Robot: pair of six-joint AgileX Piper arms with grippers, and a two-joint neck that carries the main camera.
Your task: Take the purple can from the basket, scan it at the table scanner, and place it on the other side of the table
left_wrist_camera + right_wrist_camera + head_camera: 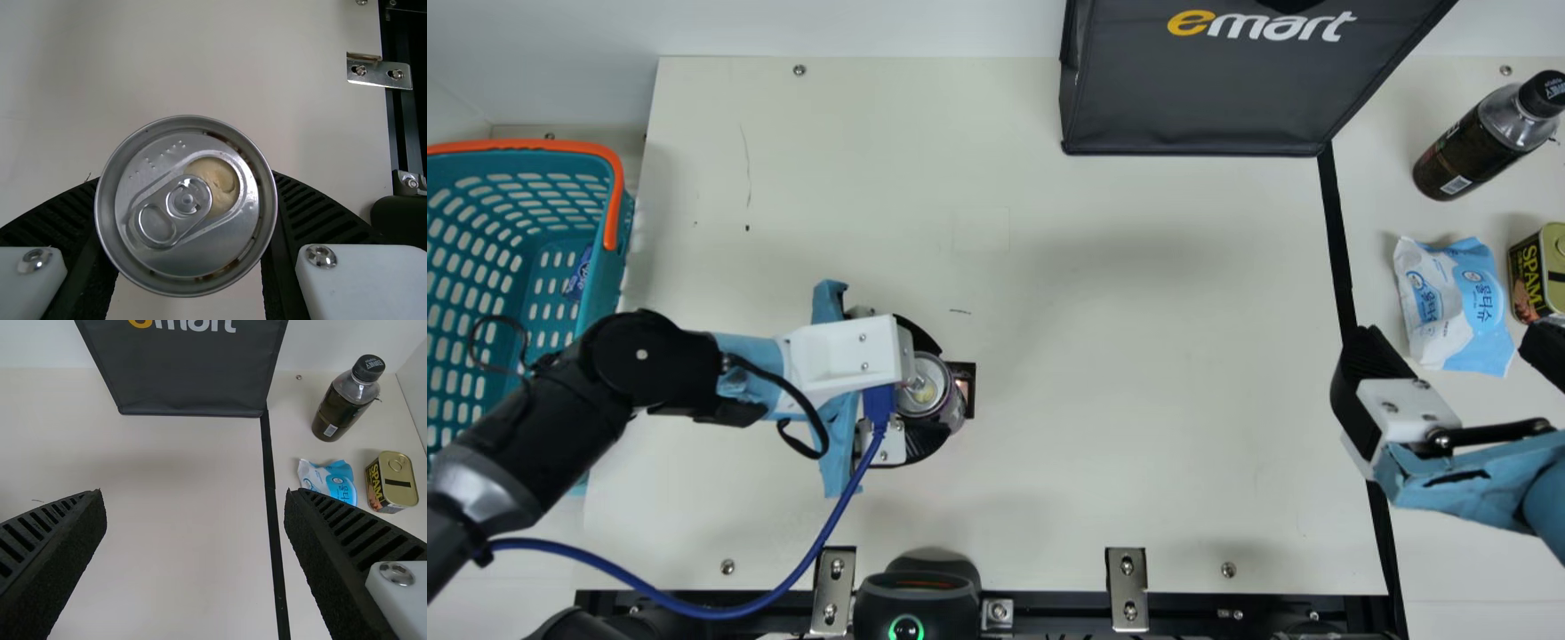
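Can [927, 389], lid up, just L of mid-frame, L gripper [935, 386] opening around it, fingers approx. can's width apart. R gripper [1449, 352], right side of frame, fingers spread wide, empty.

In the main view, the left arm [543, 436] comes in from the near left corner, its black forearm slanting up to a dark wrist joint [639, 354], then a wrist wrapped in light blue [751, 351] and a white bracket [840, 356]. The left gripper [932, 389] points down, its ribbed fingers [57, 213] parted partway and easing outward. A blue cable [809, 560] loops back along the arm. The right arm [1485, 484] enters from the right edge, also wrapped in light blue. The right gripper [1454, 348] faces the far side, its fingers [50, 563] spread wide with nothing between their pads.
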